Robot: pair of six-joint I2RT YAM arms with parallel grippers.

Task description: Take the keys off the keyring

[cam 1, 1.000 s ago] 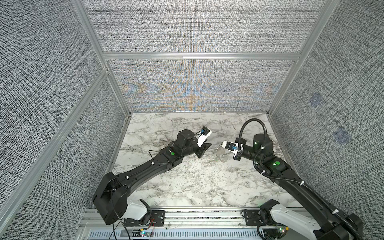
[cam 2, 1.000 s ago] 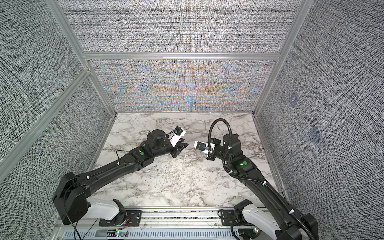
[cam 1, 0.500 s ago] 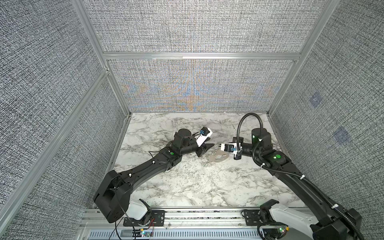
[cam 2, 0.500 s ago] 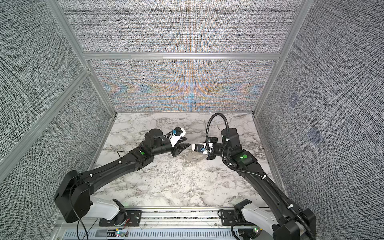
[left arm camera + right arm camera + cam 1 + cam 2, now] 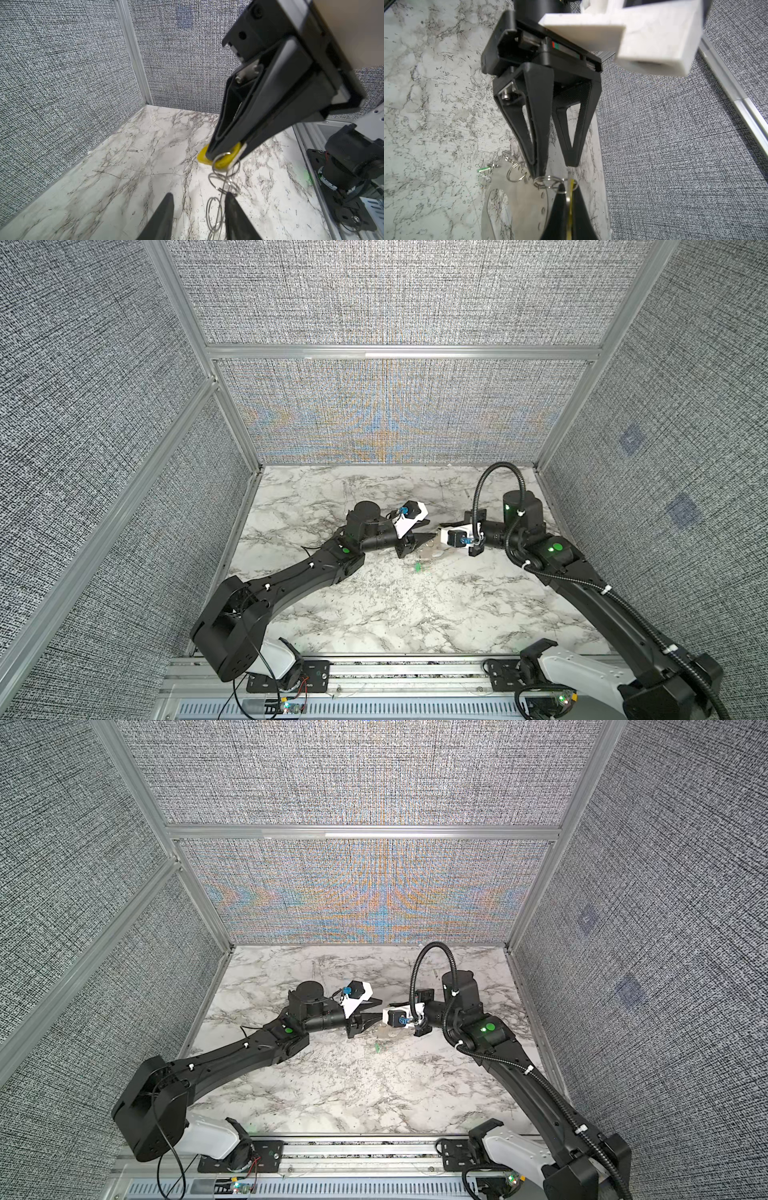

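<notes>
Yellow tag [image 5: 220, 161] of one key is clamped in the right end effector [image 5: 569, 190]. Its split rings [image 5: 223, 182] trail to the grey keyring [image 5: 517, 199], low over the table [image 5: 425, 104], with the green tag [image 5: 483, 169] beside it. The left end effector [image 5: 554, 167] stands apart, gripping nothing. With the keyring unpinned, a pull would likely drag it along.

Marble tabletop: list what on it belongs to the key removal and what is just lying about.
Job: flat grey metal keyring with oval slot; yellow-tagged small metal key, pinched in the shut right gripper; green-tagged small metal key; open left gripper.
Lying about: no loose item visible; only white marble tabletop, grey woven walls.
</notes>
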